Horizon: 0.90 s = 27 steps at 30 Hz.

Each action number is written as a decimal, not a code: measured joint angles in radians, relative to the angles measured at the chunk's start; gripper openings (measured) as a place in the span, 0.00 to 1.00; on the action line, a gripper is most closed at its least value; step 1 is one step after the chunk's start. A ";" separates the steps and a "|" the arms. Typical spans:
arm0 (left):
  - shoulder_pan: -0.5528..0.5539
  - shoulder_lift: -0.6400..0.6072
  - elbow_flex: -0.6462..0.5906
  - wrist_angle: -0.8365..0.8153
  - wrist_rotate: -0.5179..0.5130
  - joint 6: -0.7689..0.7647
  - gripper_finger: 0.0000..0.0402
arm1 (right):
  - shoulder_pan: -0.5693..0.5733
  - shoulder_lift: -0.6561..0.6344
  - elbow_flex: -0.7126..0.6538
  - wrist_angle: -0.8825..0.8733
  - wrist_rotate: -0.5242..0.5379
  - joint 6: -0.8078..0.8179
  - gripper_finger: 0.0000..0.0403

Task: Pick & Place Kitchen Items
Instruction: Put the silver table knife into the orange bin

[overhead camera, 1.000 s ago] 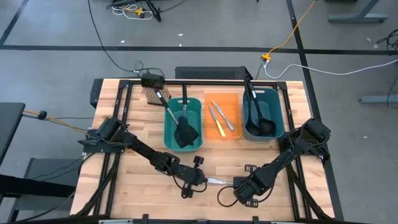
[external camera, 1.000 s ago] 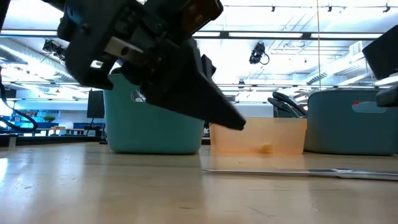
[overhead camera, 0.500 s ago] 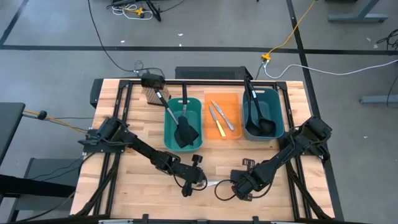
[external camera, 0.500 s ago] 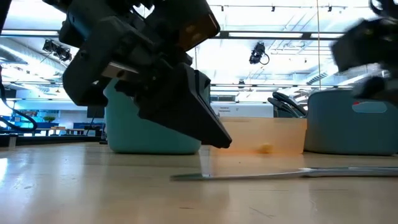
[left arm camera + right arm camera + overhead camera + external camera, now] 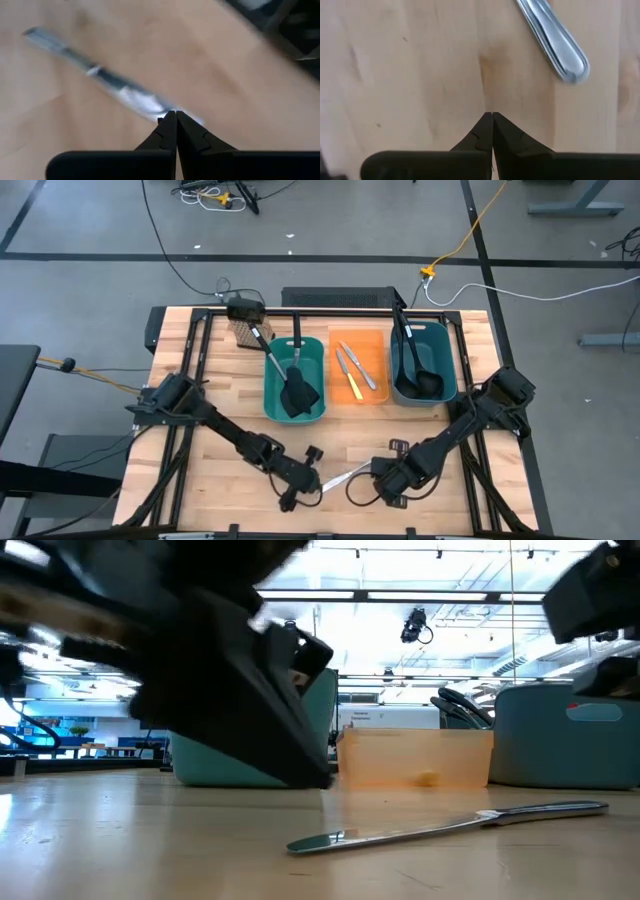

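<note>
A small silver knife lies flat and slantwise on the wooden table near its front edge. Its blade end is toward the near edge and its rounded handle end is by my right gripper. My left gripper is shut, with its fingertips above the blade. My right gripper is shut too. It points down over bare wood beside the handle end and touches nothing. Two black spatulas lie in the teal bin. Black ladles lie in the darker bin. My left gripper hovers above the knife's blade near its tip with the ends of its shut fingers. The fingers slant down from the table's left. The knife lies flat on the wood and is not lifted.
The three bins stand in a row at the table's far middle. The orange bin holds a yellow-handled knife and a silver knife. A small brown block sits at the far left. Bare wood lies to the left and right of the arms.
My left gripper has moved toward the table's near edge and a little left. The knife has turned on the table: its blade end has swung toward the near edge, while the handle end has stayed by my right gripper.
</note>
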 joint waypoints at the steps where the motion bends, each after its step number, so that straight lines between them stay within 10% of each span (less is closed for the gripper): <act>1: -0.005 0.000 0.000 0.006 0.027 0.007 0.01 | 0.000 -0.001 0.001 0.016 0.000 -0.008 0.02; 18: -0.003 0.000 0.001 0.109 0.178 0.017 0.01 | -0.071 -0.003 0.003 0.236 0.098 -0.183 0.02; 27: -0.007 0.001 0.002 0.120 0.055 0.044 0.01 | -0.110 0.003 0.003 0.435 0.036 -0.326 0.02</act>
